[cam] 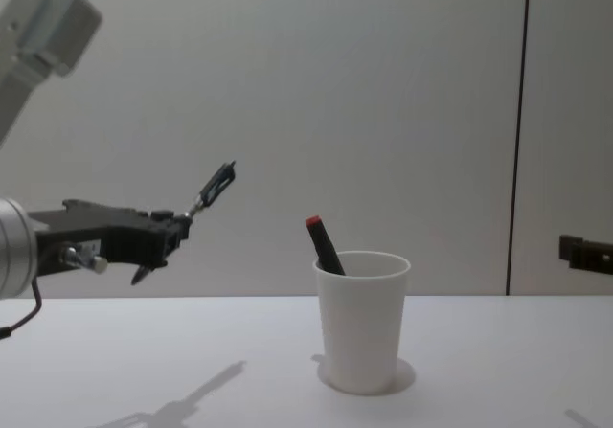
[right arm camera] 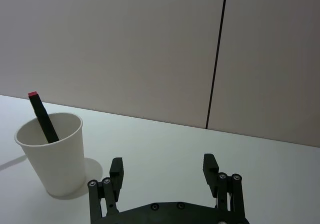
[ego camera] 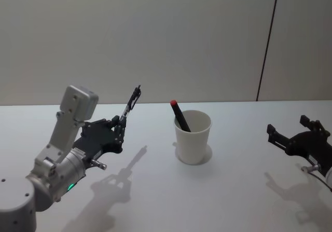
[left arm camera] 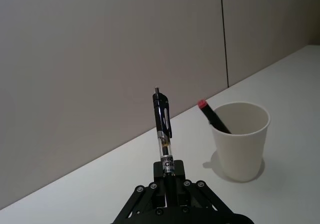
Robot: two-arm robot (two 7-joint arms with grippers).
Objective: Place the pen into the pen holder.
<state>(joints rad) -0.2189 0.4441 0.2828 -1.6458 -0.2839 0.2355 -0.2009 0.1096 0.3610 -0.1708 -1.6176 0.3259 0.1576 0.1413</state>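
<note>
My left gripper (ego camera: 118, 129) is closed on the lower end of the pen (ego camera: 130, 105), holding it tilted in the air, well left of the paper cup (ego camera: 192, 145) on the table (ego camera: 238, 190). My right gripper (right arm camera: 163, 162) is parked at the right with its fingers open. I think I must carry the pen above the rim, turn it more upright, and lower it beside the red-capped marker (ego camera: 179, 114) inside, so the light cup does not tip.
</note>
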